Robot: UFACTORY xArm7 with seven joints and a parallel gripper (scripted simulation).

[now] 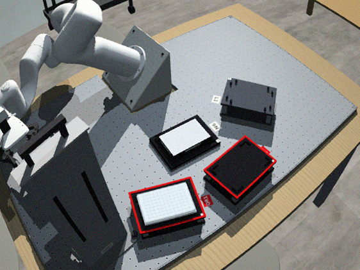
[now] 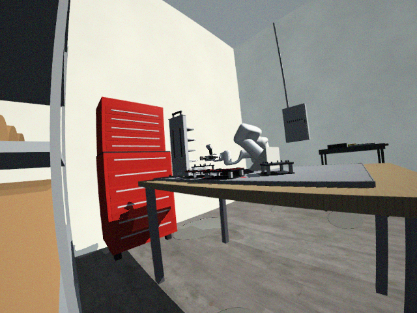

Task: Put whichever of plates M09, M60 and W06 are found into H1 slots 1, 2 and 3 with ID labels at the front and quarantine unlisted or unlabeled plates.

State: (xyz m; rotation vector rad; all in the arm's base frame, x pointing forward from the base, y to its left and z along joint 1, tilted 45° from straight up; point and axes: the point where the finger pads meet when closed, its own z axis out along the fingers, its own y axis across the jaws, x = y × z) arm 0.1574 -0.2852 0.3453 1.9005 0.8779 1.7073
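The pincer [image 1: 7, 154] is being held fully wide and empty at the open front of the plate tower [image 1: 69, 192], level with a lower shelf in the side view. The shelves are hidden from above, so their plates cannot be identified. Outward on the deck, one white plate [image 1: 184, 136] is resting on a plain black nest, and a gridded plate [image 1: 166, 203] is sitting in a red-framed nest; the second red-framed nest [image 1: 240, 166] and the raised stand [image 1: 248, 101] are carrying nothing. A skewed approach is judged risky: a finger striking a shelf edge could leave a plate cocked off its back stop.
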